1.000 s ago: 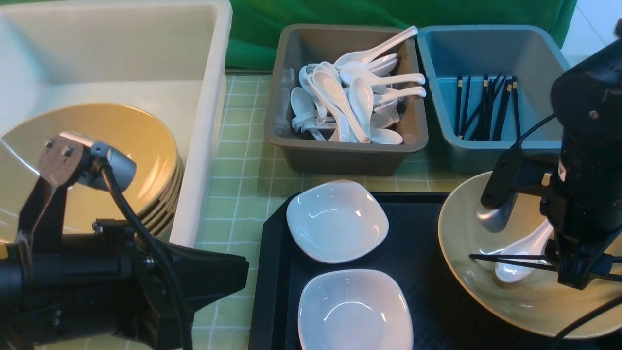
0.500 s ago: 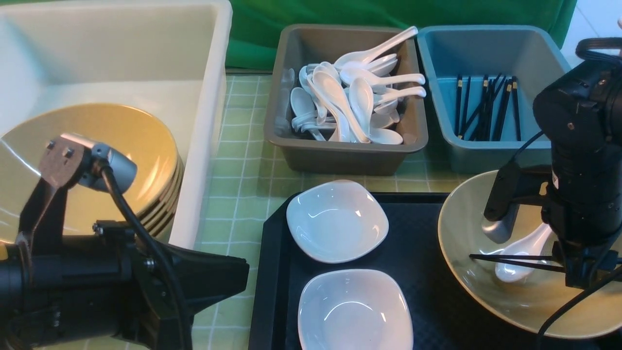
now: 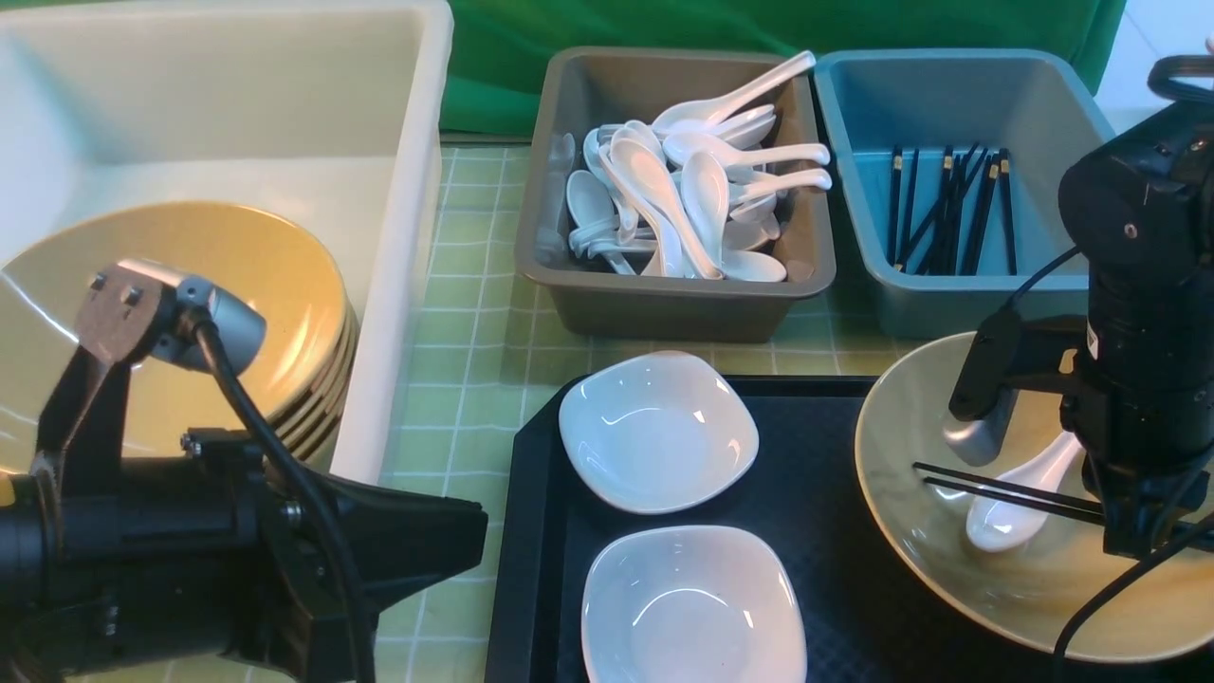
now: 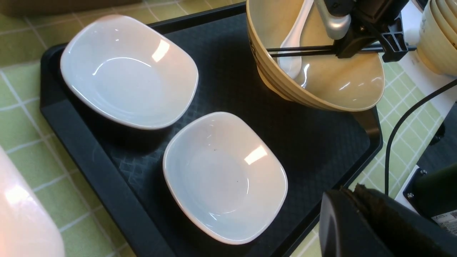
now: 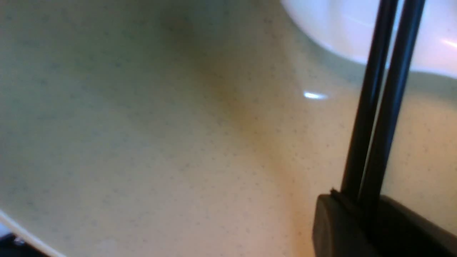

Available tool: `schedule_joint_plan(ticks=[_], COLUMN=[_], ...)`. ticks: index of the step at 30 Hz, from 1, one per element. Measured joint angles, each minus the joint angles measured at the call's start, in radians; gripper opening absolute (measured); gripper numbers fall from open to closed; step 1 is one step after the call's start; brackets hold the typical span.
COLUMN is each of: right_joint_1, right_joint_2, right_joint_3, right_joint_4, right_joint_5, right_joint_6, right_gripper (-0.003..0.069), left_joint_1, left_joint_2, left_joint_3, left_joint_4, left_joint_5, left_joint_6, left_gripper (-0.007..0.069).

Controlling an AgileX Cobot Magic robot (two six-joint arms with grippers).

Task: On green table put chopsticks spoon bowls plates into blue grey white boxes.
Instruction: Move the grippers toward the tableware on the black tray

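**Right claw gripping the chopsticks.** At the lower right of the front view, the right claw (image 3: 1133,531) is reaching down into a tan bowl (image 3: 948,588). It is pinching the pair of chopsticks (image 3: 1005,489) between narrowly set jaws. In the right wrist view we are seeing both black sticks running straight in between the two fingers. The chopsticks are jutting toward frame left and crossing over the spoon (image 3: 996,526), which is lying in the same bowl.

The left claw (image 4: 351,200) is hanging at the lower left of the front view, jaws pressed together.

The bowl is sitting on the right end of a black tray (image 3: 835,531), beside two white plates (image 3: 657,432) placed one behind the other. The tray is resting on the green surface (image 3: 474,360).

Along the top of the frame we are finding three boxes:
- The white box (image 3: 398,285), at upper left, is holding a stack of tan bowls (image 3: 237,275).
- The grey box (image 3: 664,304), at centre, is heaped with white spoons (image 3: 683,190).
- The blue box (image 3: 948,304), at upper right, is holding more black chopsticks (image 3: 948,204).

A dark green cloth (image 3: 616,24) is hanging behind the boxes.
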Motion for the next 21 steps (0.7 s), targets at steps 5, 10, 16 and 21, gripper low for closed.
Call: schedule_joint_plan(ticks=[5,10,16,21], right_joint_1=[0.0,0.0,0.0,-0.002], right_joint_2=[-0.041,-0.07,-0.071,-0.064], right_joint_3=[-0.013,-0.029,-0.029,-0.029], right_joint_4=[0.04,0.057,0.068,0.07], right_joint_5=[0.0,0.0,0.0,0.0], right_joint_6=[-0.012,-0.022,0.0,0.088], right_gripper=[0.0063,0.0062,0.0062,0.006], left_joint_1=[0.0,0.0,0.0,0.0], left_joint_2=[0.0,0.0,0.0,0.0], left_joint_3=[0.0,0.0,0.0,0.0], left_joint_4=[-0.002,-0.003,-0.005,-0.006], left_joint_5=[-0.009,-0.045,-0.058,-0.059], left_joint_6=[0.0,0.0,0.0,0.0], left_gripper=[-0.0002,-0.0002,-0.0002,-0.0002])
